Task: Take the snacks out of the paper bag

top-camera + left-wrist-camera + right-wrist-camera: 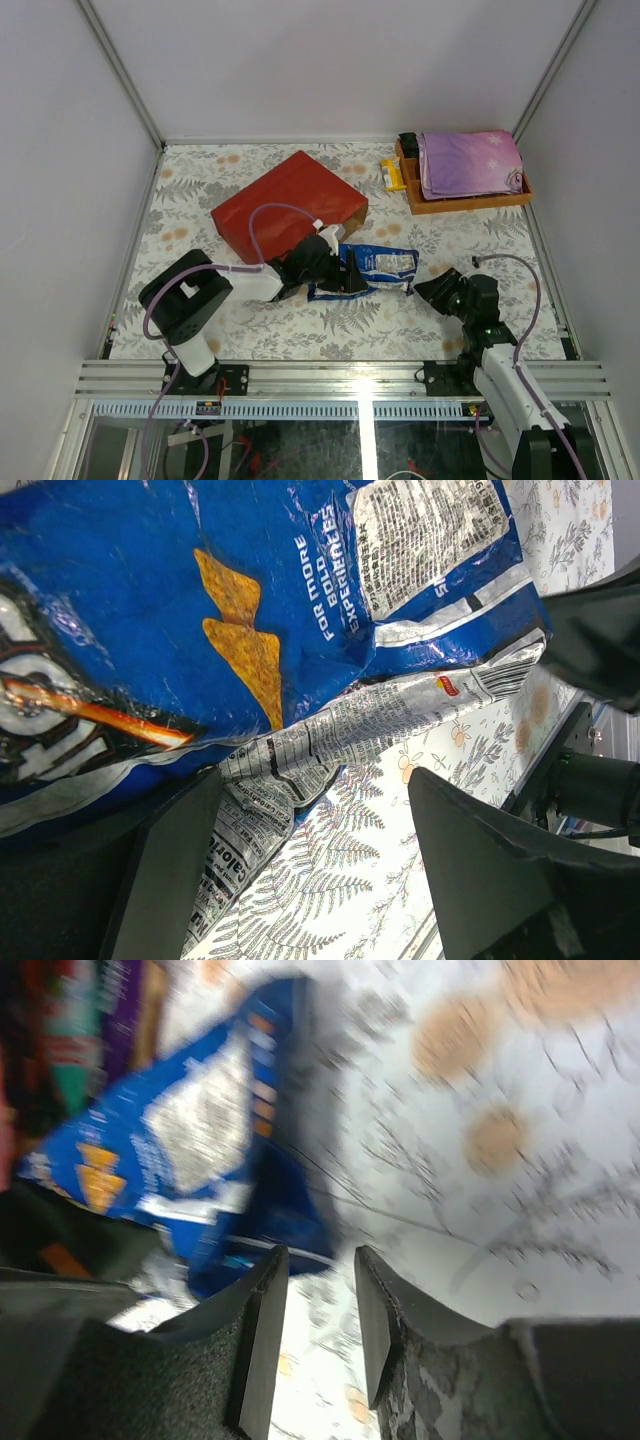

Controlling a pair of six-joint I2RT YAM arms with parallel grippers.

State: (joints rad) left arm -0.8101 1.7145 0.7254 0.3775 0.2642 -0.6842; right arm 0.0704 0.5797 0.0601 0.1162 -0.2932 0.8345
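On the flowered desk (450,250) the red paper bag (290,205) lies flat, its near corner hidden by the left arm, one crumpled blue-and-white snack pack (378,267) just beside it, the left pincer (312,810) spread wide at its edge, and the blurred right pincer (320,1255) narrowly parted, empty.

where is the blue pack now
In the top view the blue pack lies mid-table in front of the red paper bag, at the left tool, the right tool to its right.
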